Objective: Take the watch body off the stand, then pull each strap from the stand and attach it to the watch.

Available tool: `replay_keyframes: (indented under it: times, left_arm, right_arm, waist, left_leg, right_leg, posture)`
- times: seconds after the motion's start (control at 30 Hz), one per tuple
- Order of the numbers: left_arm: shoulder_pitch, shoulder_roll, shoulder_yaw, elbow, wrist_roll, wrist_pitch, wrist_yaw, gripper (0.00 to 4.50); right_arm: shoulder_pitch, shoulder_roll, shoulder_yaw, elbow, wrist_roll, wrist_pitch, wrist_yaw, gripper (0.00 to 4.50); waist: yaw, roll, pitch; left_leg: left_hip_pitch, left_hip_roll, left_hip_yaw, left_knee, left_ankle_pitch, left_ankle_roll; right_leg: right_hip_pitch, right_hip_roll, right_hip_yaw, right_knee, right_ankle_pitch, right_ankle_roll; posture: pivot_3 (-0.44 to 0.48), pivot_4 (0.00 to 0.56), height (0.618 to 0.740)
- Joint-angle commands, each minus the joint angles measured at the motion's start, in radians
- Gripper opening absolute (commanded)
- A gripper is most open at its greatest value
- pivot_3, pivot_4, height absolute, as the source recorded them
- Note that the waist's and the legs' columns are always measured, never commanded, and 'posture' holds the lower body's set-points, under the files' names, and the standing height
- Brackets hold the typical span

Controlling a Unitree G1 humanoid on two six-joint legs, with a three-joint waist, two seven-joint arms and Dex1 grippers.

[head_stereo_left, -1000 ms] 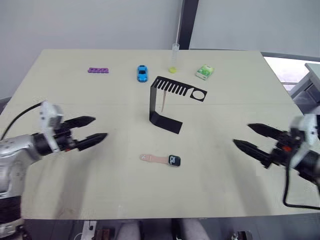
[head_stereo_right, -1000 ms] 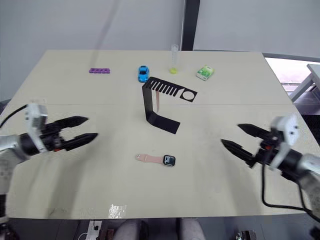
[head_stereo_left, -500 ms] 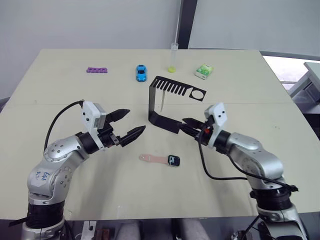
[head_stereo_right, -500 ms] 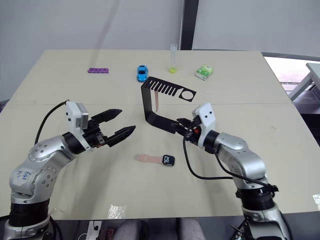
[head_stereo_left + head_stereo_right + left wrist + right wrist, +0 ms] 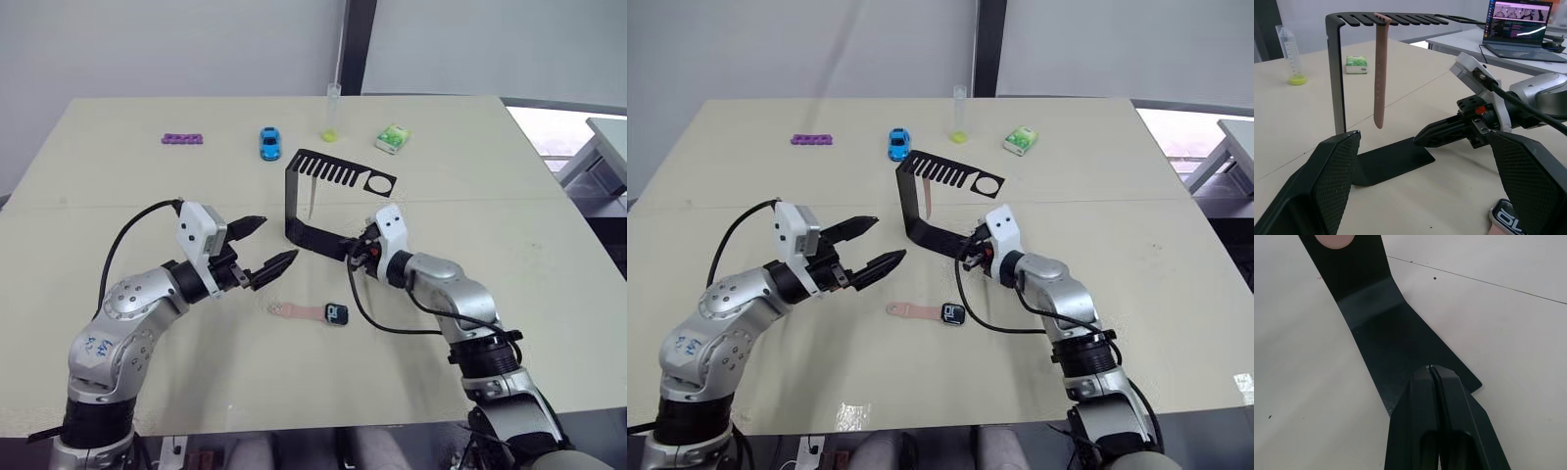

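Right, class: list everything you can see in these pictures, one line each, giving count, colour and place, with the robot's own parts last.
Table: one, pale beige, carries everything.
Stand: one, black, mid-table.
Hanging strap: one, pinkish-tan, hangs from the stand's slotted top arm.
Watch body: one, black, lies on the table nearer the robot than the stand.
Attached strap: one, pinkish-tan, lies flat, joined to the watch body.
Toy car: one, blue, far side.
Knobbly strip: one, purple, far left.
Tube: one, clear with yellow-green bottom, far side.
Packet: one, green-white, far right.
Laptop: one, on another table behind.
Left gripper: jaws open, above the table left of the stand.
Right gripper: jaws shut, tip at the stand's base.
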Motion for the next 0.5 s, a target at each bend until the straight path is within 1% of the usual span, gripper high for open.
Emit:
replay_keyframes:
  times: [0.03, 0.1, 0.23, 0.43, 0.5]
  left_arm:
    - [-0.018, 0.000, -0.003, -0.042, 0.004, -0.003, 0.015, 4.50]
    - [-0.026, -0.006, 0.001, -0.032, 0.001, 0.001, 0.025, 4.50]
    - [-0.031, -0.024, -0.036, -0.043, 0.023, -0.001, 0.048, 4.50]
    - [-0.041, -0.105, -0.118, -0.025, 0.141, -0.030, 0.160, 4.50]
    - [-0.046, -0.113, -0.156, -0.010, 0.211, -0.077, 0.176, 4.50]
  right_arm:
    - [-0.022, 0.014, 0.009, 0.010, -0.021, -0.018, 0.000, 0.08]
    - [-0.031, 0.018, 0.011, 0.033, -0.034, 0.001, -0.004, 0.08]
    - [-0.038, 0.003, 0.035, 0.068, -0.068, 0.038, 0.003, 0.08]
    - [-0.035, 0.007, 0.028, 0.066, -0.069, 0.062, 0.010, 0.08]
    - [-0.034, 0.008, 0.029, 0.062, -0.068, 0.068, 0.012, 0.08]
  waist:
    - [0.000, 0.000, 0.000]
    - [0.000, 0.000, 0.000]
    - [0.001, 0.000, 0.000]
    - [0.002, 0.000, 0.000]
    - [0.002, 0.000, 0.000]
  left_leg:
    - [0.000, 0.000, 0.000, 0.000, 0.000, 0.000]
    - [0.000, 0.000, 0.000, 0.000, 0.000, 0.000]
    - [0.000, 0.000, 0.000, 0.000, 0.000, 0.000]
    - [0.000, 0.000, 0.000, 0.000, 0.000, 0.000]
    - [0.000, 0.000, 0.000, 0.000, 0.000, 0.000]
  right_leg:
    - [0.000, 0.000, 0.000, 0.000, 0.000, 0.000]
    - [0.000, 0.000, 0.000, 0.000, 0.000, 0.000]
    - [0.000, 0.000, 0.000, 0.000, 0.000, 0.000]
    - [0.001, 0.000, 0.000, 0.000, 0.000, 0.000]
    - [0.001, 0.000, 0.000, 0.000, 0.000, 0.000]
  posture:
    - [0.000, 0.150, 0.740]
    - [0.000, 0.150, 0.740]
    - [0.000, 0.150, 0.740]
    - [0.000, 0.150, 0.740]
    - [0.000, 0.150, 0.740]
